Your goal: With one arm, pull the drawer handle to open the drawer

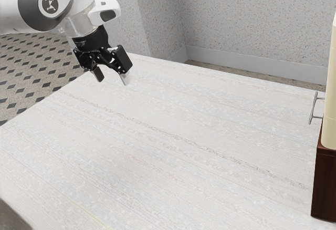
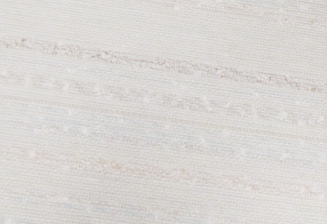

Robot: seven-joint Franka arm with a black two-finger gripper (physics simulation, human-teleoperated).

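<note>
Drawer handle (image 1: 313, 107) juts near cream block (image 1: 331, 104), brown base (image 1: 325, 183).

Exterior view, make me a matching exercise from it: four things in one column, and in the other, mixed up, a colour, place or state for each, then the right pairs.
Things:
1. Gripper
2. Handle
3. Floor
4. Tabletop

Descriptions:
A. Patterned with dark diamond shapes
B. Pale, with thin streaks running across it
C. Open, its two fingers apart
D. Grey, beside the cream body at the exterior view's right

Right pairs:
1-C
2-D
3-A
4-B
</note>
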